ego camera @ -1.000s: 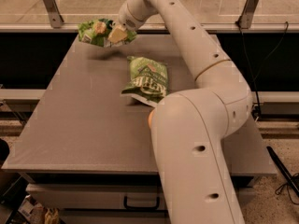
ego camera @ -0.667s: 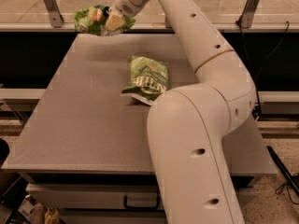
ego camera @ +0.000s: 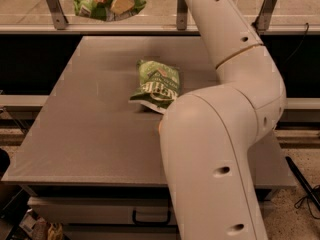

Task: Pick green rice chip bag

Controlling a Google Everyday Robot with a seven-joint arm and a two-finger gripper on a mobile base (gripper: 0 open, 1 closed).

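Observation:
The green rice chip bag (ego camera: 95, 1) is a small light-green glossy bag, held in the air at the top left of the camera view, well above the table's far edge. My gripper (ego camera: 121, 1) is shut on its right side, its tan fingers pressed into the bag. The arm reaches up from the lower right across the view. The bag's top is cut off by the frame edge.
A longer, darker green bag with white lettering (ego camera: 157, 84) lies on the grey table (ego camera: 75, 134), partly behind my arm. A metal rail with posts (ego camera: 54, 9) runs behind the table. A drawer handle (ego camera: 150, 219) shows below the front edge.
My gripper has lifted the green rice chip bag upward and off the table's far left part; it now hangs higher, near the top of the view.

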